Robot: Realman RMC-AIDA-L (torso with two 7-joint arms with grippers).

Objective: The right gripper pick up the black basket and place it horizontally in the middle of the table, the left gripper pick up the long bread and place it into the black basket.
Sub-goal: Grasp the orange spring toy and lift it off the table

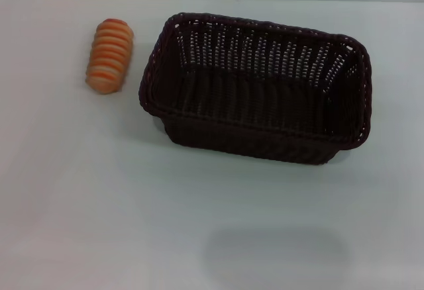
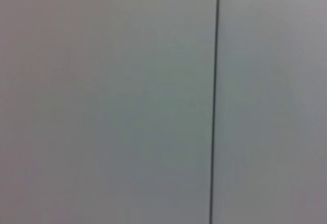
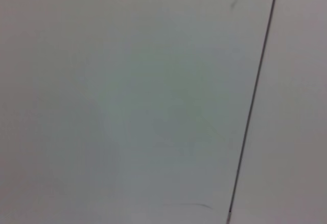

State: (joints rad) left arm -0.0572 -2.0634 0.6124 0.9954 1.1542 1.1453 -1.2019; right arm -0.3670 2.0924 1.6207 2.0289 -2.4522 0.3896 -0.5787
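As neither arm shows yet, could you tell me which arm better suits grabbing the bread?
Left, probably: the long bread lies on the robot's left, left of the black basket. Neither gripper is in view.

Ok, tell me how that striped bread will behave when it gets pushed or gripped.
The long bread is rounded with domed ends, so a sideways nudge would probably roll it across the table. Its ridged surface should give the fingers some purchase. It looks small, likely light.

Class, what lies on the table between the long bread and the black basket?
Nothing: in the head view, bare table separates the long bread from the black basket.
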